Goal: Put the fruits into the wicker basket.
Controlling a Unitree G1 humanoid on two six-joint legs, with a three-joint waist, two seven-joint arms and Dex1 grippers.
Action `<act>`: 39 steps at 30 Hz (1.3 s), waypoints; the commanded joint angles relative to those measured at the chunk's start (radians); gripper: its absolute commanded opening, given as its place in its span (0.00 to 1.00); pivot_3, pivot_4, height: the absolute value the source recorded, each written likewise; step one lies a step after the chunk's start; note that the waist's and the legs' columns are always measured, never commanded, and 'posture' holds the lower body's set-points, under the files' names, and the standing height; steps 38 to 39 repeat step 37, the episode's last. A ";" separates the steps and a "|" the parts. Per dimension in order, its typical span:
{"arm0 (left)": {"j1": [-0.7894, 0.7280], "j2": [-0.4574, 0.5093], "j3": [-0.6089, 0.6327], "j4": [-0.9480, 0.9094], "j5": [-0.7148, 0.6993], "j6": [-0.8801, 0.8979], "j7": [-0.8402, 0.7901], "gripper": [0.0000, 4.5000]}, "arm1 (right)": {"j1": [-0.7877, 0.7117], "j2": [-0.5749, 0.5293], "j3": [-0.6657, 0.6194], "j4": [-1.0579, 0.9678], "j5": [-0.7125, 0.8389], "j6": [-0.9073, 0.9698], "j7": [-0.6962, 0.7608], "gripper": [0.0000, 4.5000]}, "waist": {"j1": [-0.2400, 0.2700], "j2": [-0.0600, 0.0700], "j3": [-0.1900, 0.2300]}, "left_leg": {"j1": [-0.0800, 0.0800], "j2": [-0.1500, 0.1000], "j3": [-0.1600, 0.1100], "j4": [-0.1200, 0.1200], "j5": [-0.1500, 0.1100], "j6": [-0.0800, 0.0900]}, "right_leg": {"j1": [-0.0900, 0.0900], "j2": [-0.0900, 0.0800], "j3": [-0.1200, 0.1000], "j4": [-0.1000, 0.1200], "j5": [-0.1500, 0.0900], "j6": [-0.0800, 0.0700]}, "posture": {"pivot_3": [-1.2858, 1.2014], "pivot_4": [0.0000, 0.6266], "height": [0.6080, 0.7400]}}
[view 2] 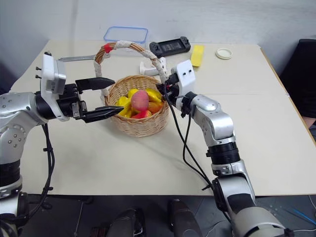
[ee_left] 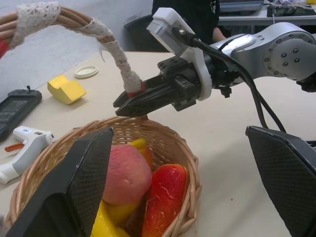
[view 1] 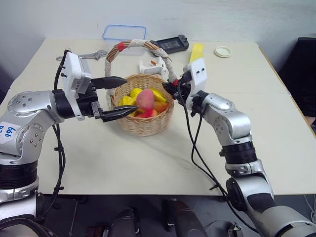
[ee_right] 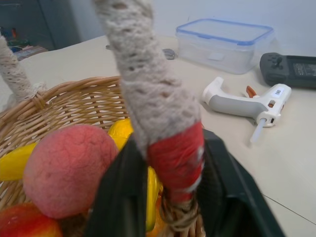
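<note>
Left eye view shows a beige table bearing the wicker basket near its middle, the arched handle wrapped in white cord rising over it. Inside the basket lie the banana, a pinkish-red fruit on top and a red-orange fruit beside it. The left gripper hovers at the basket's left rim, its two fingers spread wide apart and holding nothing. The right gripper is clamped on the red-wrapped foot of the handle at the basket's right rim. Behind the basket sit a clear blue-rimmed container, a black controller, a white glue gun, a yellow block and a small round lid.
</note>
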 commanded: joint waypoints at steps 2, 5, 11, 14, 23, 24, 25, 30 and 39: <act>-0.019 -0.012 0.007 -0.025 -0.010 -0.014 0.001 1.00 | 0.035 -0.085 -0.133 -0.171 0.076 0.002 0.025 0.04 | 0.001 0.000 0.000 | 0.000 0.000 0.000 0.000 0.000 0.000 | 0.000 0.000 0.000 0.000 0.000 0.000 | 0.52 0.24 1.00; -0.027 -0.020 -0.007 -0.017 -0.018 -0.002 -0.017 1.00 | 0.105 -0.218 -0.237 -0.229 0.086 -0.013 0.051 0.04 | 0.011 0.000 0.000 | 0.000 0.000 0.000 0.000 0.000 0.000 | 0.000 0.000 0.000 -0.001 0.000 0.000 | 0.52 0.24 1.00; -0.063 -0.038 -0.048 0.049 0.014 -0.037 -0.061 1.00 | 0.289 -0.441 -0.435 -0.229 0.111 -0.038 0.133 0.04 | 0.029 0.000 0.000 | 0.000 -0.001 0.000 0.000 -0.001 0.001 | 0.001 0.000 0.000 -0.002 0.000 0.001 | 0.52 0.24 1.00; -0.087 -0.059 -0.070 0.092 0.032 -0.057 -0.078 1.00 | 0.374 -0.477 -0.496 -0.200 0.103 -0.068 0.132 0.04 | 0.018 0.001 0.000 | 0.002 0.000 0.001 0.000 0.000 0.001 | 0.001 0.000 0.001 -0.001 0.000 0.001 | 0.52 0.24 1.00; -0.128 -0.099 -0.107 0.176 0.053 -0.079 -0.138 1.00 | 0.622 -0.517 -0.660 -0.262 0.202 -0.030 0.186 0.54 | 0.004 0.001 0.001 | 0.003 0.000 0.000 0.000 0.001 -0.001 | 0.002 0.002 0.002 0.001 0.000 0.003 | 0.52 0.24 1.00; -0.132 -0.096 -0.107 0.188 0.056 -0.082 -0.147 1.00 | 0.660 -0.550 -0.692 -0.272 0.221 -0.014 0.226 0.61 | 0.006 0.002 0.001 | 0.003 0.000 0.000 0.000 0.001 -0.001 | 0.002 0.002 0.002 0.001 0.000 0.003 | 0.52 0.24 1.00; -0.136 -0.092 -0.107 0.199 0.058 -0.083 -0.158 1.00 | 0.700 -0.586 -0.722 -0.278 0.234 -0.007 0.275 0.69 | 0.008 0.003 0.001 | 0.003 0.000 0.000 0.000 0.001 -0.001 | 0.002 0.002 0.002 0.001 0.000 0.003 | 0.52 0.24 1.00; -0.156 -0.054 -0.107 0.249 0.066 -0.083 -0.225 1.00 | 0.923 -0.817 -0.919 -0.198 0.325 0.120 0.610 1.00 | 0.014 0.003 0.001 | 0.004 -0.001 -0.001 0.000 0.000 0.000 | 0.004 0.002 0.002 -0.001 0.000 0.004 | 0.52 0.24 1.00; -0.161 -0.023 -0.090 0.291 0.089 -0.110 -0.267 1.00 | 0.934 -1.011 -0.990 0.050 0.351 0.177 0.864 1.00 | 0.000 0.001 0.002 | 0.018 0.000 -0.002 -0.003 -0.004 0.007 | 0.020 0.004 0.003 -0.008 -0.001 0.005 | 0.52 0.24 1.00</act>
